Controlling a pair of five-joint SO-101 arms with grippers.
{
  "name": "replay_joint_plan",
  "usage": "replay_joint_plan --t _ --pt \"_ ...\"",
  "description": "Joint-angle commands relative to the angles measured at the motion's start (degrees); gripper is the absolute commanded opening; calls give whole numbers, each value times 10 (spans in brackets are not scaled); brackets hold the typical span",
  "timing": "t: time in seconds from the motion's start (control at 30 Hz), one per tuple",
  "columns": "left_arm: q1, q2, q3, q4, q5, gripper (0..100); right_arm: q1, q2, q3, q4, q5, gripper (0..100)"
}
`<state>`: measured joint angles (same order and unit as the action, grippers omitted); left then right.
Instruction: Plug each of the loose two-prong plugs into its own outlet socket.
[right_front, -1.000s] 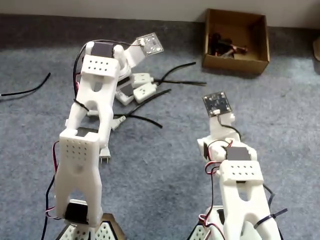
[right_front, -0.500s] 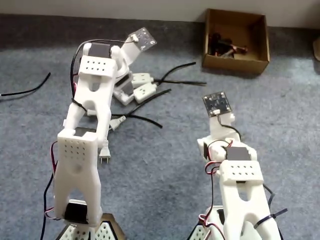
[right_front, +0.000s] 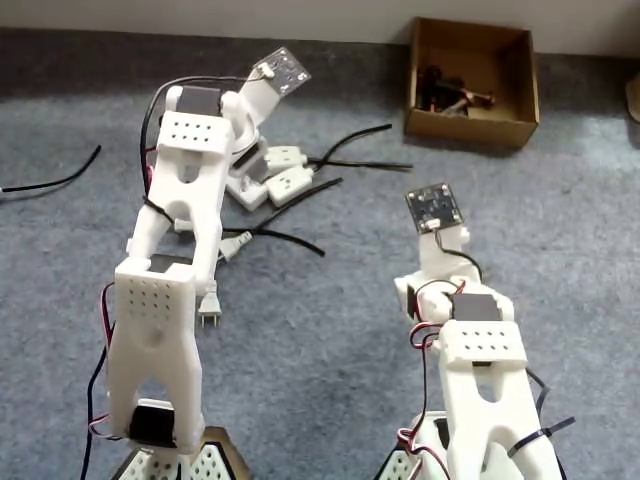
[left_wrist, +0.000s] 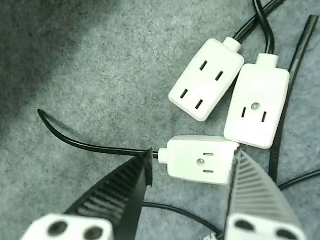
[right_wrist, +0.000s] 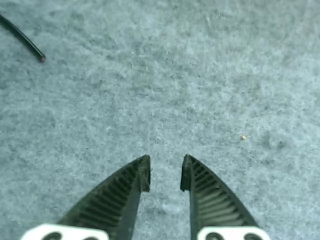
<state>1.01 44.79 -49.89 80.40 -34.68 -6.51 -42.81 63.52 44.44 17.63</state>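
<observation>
Three sockets (left_wrist: 206, 86) clustered on carpet (right_wrist: 200, 75); left gripper (left_wrist: 192, 162) spread wide, straddling nearest one, not clamping. Loose plug (right_front: 210, 316) well apart from sockets; right gripper (right_wrist: 165, 172) slightly parted, empty, far from sockets.

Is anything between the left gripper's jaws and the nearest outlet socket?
Nothing visible. The left gripper has open jaws flanking that outlet socket; its black cord trails past one jaw, two other sockets lie beyond.
</observation>
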Motion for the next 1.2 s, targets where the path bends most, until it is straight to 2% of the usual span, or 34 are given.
replay_joint_plan --t 0.0,0.57,0.67,1.17 --pt "-2 5 -6 -25 4 238 5 -15 -3 -15 4 109" --pt "30 38 -6 -40 6 236 5 -15 -3 -15 5 109" --pt "32 38 -4 -40 35 235 5 -15 -3 -15 5 109" --pt "38 40 -2 -21 55 235 5 -15 -2 -15 3 109"
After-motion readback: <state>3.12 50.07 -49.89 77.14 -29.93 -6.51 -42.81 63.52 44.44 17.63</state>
